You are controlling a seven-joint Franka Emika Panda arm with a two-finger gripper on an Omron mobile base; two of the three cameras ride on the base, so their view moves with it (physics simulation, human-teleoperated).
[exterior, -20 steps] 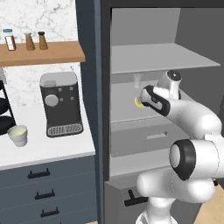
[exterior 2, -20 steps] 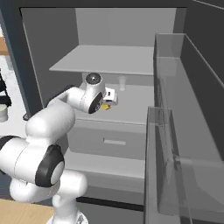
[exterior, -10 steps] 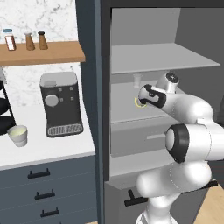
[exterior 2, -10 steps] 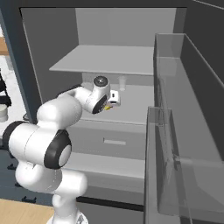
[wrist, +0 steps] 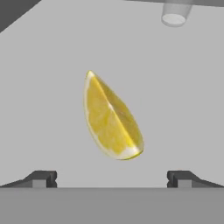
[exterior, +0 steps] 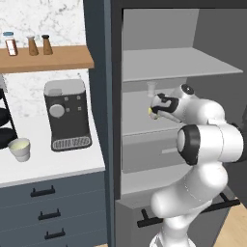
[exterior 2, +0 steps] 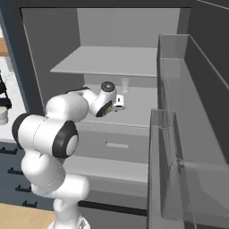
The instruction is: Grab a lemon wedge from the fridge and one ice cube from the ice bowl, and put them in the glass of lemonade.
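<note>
1. The end effector [wrist: 111,177] is hovering over the lemon wedge [wrist: 111,119] on the fridge [exterior: 108,72] shelf, fingers spread wide, gripping nothing.
2. Risk: the slim wedge is lying angled between the tips, so a closing pinch may be skidding it sideways.
3. A small clear glass [wrist: 175,13] is standing well beyond, not blocking.
4. The glass of lemonade [exterior: 19,148] is waiting on the worktop [exterior: 53,164].

A: Where is the lemon wedge [wrist: 112,120]?
B: On the middle shelf [exterior 2: 143,112] inside the fridge [exterior: 103,120], just before the gripper [wrist: 111,178]; a clear glass [wrist: 175,13] stands behind it.
A: The cup [exterior: 19,148]?
B: On the counter [exterior: 53,166], left of the coffee machine [exterior: 66,115].
</note>
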